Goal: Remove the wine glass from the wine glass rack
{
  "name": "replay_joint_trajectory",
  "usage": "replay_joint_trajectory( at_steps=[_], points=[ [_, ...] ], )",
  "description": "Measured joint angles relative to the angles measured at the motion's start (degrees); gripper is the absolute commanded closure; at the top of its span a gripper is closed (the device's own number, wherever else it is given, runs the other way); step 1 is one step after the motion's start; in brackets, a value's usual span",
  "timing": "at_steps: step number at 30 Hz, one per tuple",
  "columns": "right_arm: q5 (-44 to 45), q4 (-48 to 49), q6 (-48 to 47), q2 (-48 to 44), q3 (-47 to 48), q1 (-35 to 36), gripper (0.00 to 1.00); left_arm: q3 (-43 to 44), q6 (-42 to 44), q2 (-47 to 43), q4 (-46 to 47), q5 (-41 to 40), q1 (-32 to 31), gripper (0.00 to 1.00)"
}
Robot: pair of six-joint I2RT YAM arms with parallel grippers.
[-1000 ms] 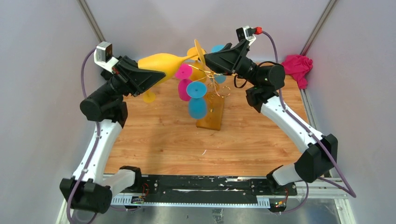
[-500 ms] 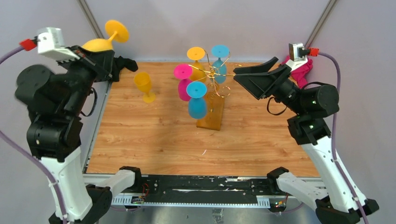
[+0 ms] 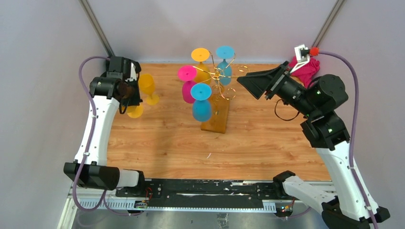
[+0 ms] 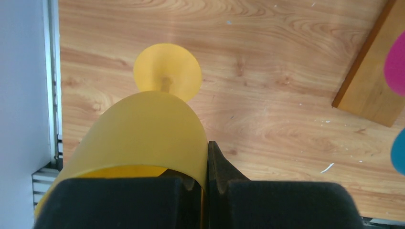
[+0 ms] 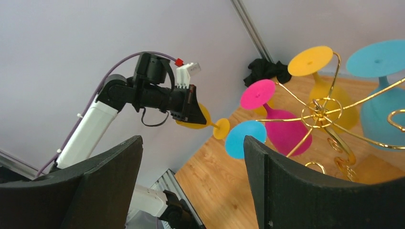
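The left hand (image 4: pixel 206 164) pinches shut on the yellow wine glass (image 4: pixel 143 133) by its bowl wall, at the bench's (image 3: pixel 167 143) left edge, well apart from the wine glass rack (image 3: pixel 217 121); the right hand (image 3: pixel 252 82) gapes wide, empty, beside the rack

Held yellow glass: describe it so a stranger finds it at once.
Go to the table's left edge, away from the rack. Two yellow glasses are there. The held glass is clamped by its bowl in the left gripper; the other glass stands free.
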Motion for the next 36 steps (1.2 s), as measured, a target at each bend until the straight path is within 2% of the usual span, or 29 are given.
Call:
replay_joint_trajectory(
  at_steps=[7, 11, 16, 20, 29, 36],
  points=[
    [-0.20, -2.73, -0.81, 2.95, -0.15, -1.05, 0.18, -2.12, 0.11, 1.42, 2.47, 1.62, 5.09, 1.00],
    [-1.16, -2.78, -1.03, 3.56, -0.15, -2.08, 0.18, -1.38, -0.02, 8.44, 5.40, 2.86, 8.33, 1.00],
    [-2.84, -2.67, -1.03, 4.83, -0.24, -4.13, 0.18, 2.27, -0.13, 21.03, 7.89, 3.19, 10.51, 1.00],
    [-4.79, -1.66, -0.33, 5.64, -1.90, -6.40, 0.18, 5.38, -0.31, 27.39, 8.87, 3.10, 11.58, 1.00],
    [-8.70, 1.86, 2.86, 8.76, -4.07, -9.57, 0.19, 15.08, -0.33, 35.47, 10.80, 2.75, 13.84, 1.00],
    [-10.40, 5.07, 5.05, 9.88, -4.74, -9.86, 0.19, 16.09, -0.98, 40.04, 11.15, 2.89, 16.22, 1.00]
  ],
)
